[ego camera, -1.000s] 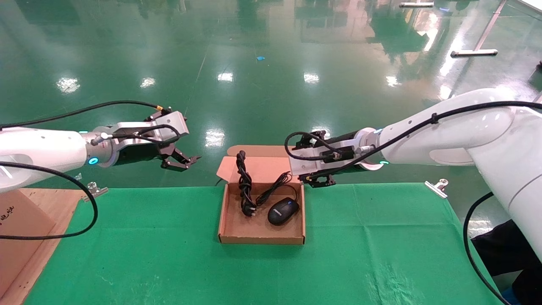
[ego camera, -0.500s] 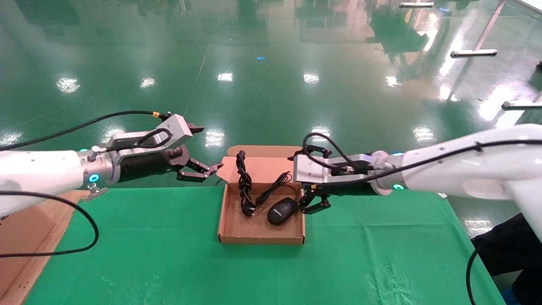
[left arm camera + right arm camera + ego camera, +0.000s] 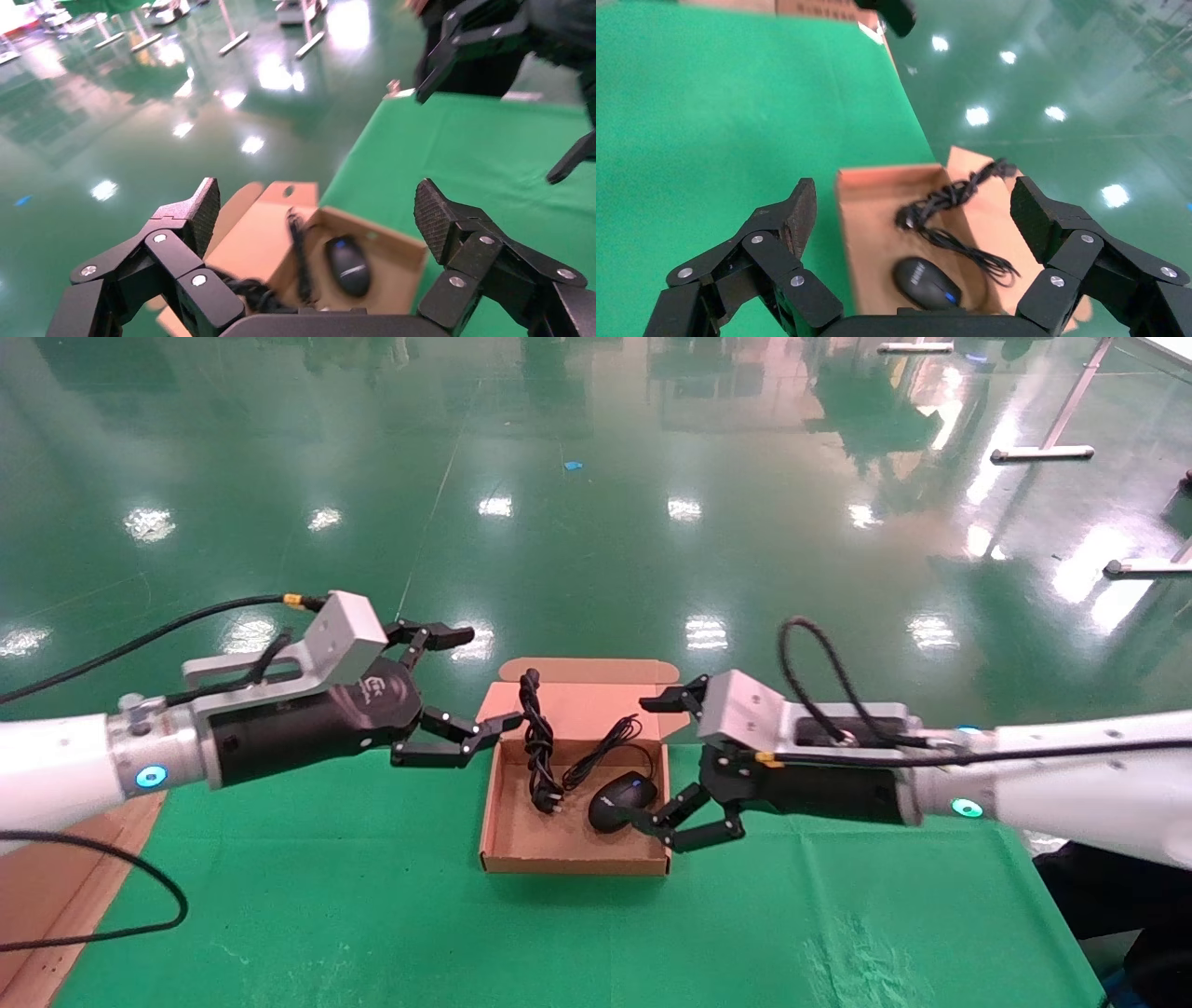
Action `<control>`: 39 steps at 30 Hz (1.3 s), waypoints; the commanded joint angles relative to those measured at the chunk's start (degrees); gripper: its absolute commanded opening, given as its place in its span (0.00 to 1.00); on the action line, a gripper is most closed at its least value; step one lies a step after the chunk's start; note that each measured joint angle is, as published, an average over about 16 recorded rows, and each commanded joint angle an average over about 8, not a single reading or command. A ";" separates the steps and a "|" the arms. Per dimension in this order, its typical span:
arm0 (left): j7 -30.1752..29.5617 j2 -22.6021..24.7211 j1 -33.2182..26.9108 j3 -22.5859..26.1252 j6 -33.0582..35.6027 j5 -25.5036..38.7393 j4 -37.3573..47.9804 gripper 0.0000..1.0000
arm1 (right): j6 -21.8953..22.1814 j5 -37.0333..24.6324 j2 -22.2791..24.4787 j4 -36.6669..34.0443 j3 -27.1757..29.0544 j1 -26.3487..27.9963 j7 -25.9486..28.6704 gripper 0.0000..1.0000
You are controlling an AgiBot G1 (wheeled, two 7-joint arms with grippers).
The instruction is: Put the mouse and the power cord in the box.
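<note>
The mouse [image 3: 622, 802] and power cord [image 3: 538, 744] lie in the box [image 3: 575, 859], between the wide-open, empty left gripper [image 3: 477, 680] and right gripper [image 3: 652, 761].

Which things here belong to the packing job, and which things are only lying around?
Job:
- mouse, inside the box
- power cord, inside the box
- box, lid flap open
- left gripper and right gripper, both open beside the box

Lying about:
- green cloth
- metal clip
</note>
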 commanded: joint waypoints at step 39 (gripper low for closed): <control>-26.55 -19.66 24.62 -24.05 21.79 -11.15 -41.61 1.00 | -18.82 29.20 24.09 30.29 21.21 -23.82 21.13 1.00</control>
